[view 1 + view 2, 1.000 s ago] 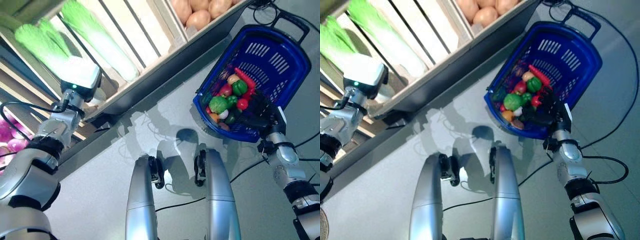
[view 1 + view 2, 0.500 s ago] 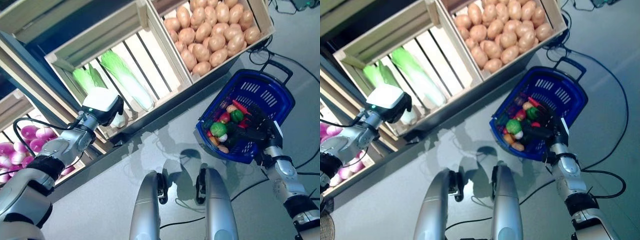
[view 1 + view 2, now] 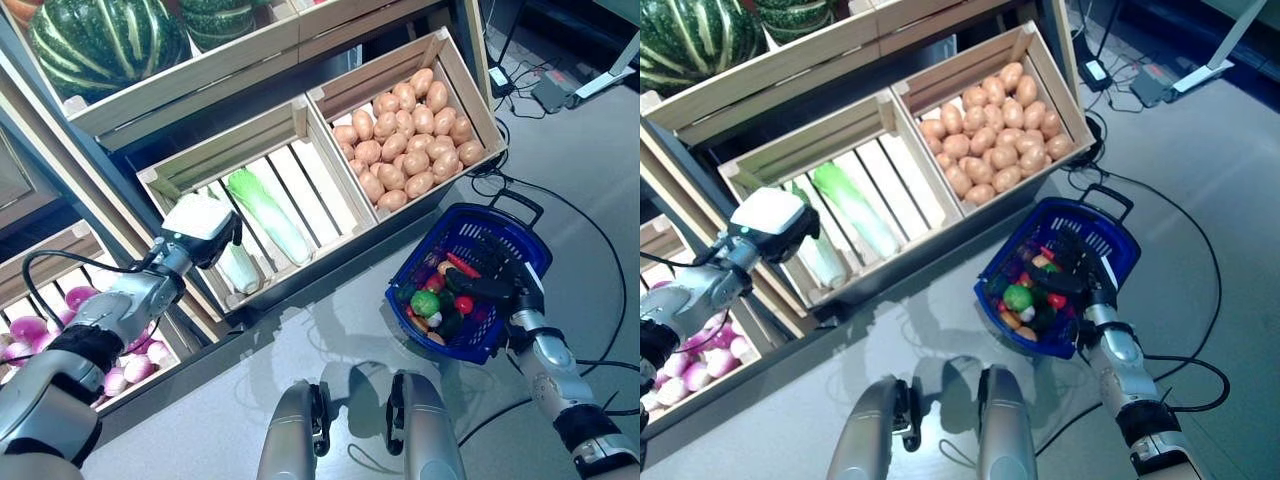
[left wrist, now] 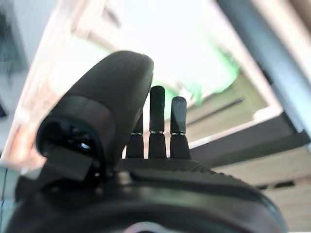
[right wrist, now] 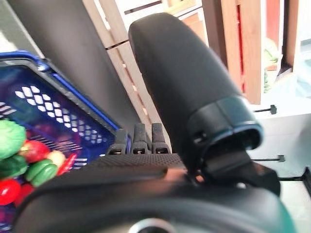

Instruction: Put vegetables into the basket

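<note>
The blue basket (image 3: 524,240) stands on the floor in front of the wooden stand. It holds a heap of vegetables, among them a round green one (image 3: 427,302), a small red one (image 3: 463,304) and a long red pepper (image 3: 462,266). My right hand (image 3: 490,288) rests over the basket's near rim with straight fingers (image 5: 141,138) and holds nothing. My left hand (image 4: 121,97) reaches into a slatted crate on the stand. Its fingers (image 4: 158,121) are nearly closed and point at a pale green cabbage (image 3: 240,268), right beside it. A second cabbage (image 3: 268,213) lies further along the crate.
The wooden stand (image 3: 300,120) of tilted crates and shelves runs across the far side and my left. A power strip (image 3: 555,92) and a white stand foot (image 3: 610,78) lie on the grey floor (image 3: 600,180) at the far right.
The whole picture has shifted as the camera rose and pulled back. My left hand stays by the cabbage and my right hand stays at the basket.
</note>
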Available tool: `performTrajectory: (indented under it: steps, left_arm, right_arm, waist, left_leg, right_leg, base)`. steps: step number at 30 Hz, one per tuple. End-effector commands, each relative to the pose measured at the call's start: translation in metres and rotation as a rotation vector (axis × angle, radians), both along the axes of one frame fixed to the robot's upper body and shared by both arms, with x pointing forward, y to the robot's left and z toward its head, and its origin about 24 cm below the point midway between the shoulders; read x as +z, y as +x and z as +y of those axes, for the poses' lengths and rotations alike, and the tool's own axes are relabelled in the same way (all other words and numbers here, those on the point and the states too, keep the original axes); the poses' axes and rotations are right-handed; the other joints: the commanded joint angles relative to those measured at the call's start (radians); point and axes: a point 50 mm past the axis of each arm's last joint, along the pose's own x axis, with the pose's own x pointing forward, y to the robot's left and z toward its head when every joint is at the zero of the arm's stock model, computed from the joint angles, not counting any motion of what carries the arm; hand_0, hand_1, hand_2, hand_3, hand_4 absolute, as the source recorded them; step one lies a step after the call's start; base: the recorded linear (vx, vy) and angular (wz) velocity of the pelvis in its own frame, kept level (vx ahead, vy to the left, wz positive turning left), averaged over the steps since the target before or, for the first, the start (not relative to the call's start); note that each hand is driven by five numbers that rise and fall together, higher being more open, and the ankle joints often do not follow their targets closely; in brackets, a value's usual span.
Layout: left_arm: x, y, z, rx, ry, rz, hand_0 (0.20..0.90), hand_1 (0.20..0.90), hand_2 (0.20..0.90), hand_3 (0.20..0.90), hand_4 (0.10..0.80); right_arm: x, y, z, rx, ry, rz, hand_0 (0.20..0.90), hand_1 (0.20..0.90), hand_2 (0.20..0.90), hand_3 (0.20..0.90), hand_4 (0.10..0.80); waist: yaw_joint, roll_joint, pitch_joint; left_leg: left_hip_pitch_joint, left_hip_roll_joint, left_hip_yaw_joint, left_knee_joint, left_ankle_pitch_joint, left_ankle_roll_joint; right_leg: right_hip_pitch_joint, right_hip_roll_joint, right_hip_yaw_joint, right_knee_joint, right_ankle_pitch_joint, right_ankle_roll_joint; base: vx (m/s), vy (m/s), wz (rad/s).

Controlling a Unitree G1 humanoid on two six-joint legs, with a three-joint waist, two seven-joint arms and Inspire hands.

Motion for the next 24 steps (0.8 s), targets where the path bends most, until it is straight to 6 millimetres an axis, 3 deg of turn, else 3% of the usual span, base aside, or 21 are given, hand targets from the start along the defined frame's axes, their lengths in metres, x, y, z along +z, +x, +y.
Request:
performTrajectory:
  steps: [1, 24]
  left_arm:
    - [0.018, 0.003, 0.016, 0.099, 0.067, -0.058, 0.9, 0.9, 0.9, 0.9, 0.8]
    - [0.09, 0.026, 0.01, 0.084, 0.263, -0.305, 0.9, 0.9, 0.9, 0.9, 0.8]
  right_arm:
    - [0.031, 0.009, -0.011, -0.012, -0.025, -0.139, 0.9, 0.9, 0.9, 0.9, 0.8]
    - [0.047, 0.014, -0.023, 0.005, -0.091, -0.15, 0.9, 0.9, 0.9, 0.9, 0.8]
  waist:
    - [-0.002, 0.017, -0.048]
    - [-0.031, 0.004, 0.037]
  left_leg:
    - [0.025, -0.01, 0.084, -0.097, 0.007, 0.09]
    - [-0.235, 0.014, 0.054, -0.041, 0.069, 0.071]
  right_leg:
    - [0.016, -0.016, -0.011, -0.116, 0.135, -0.048]
    - [-0.231, 0.015, 0.013, -0.072, 0.19, -0.038]
  base:
    - [0.0, 0.0, 0.0]
    - [-0.005, 0.004, -0.01]
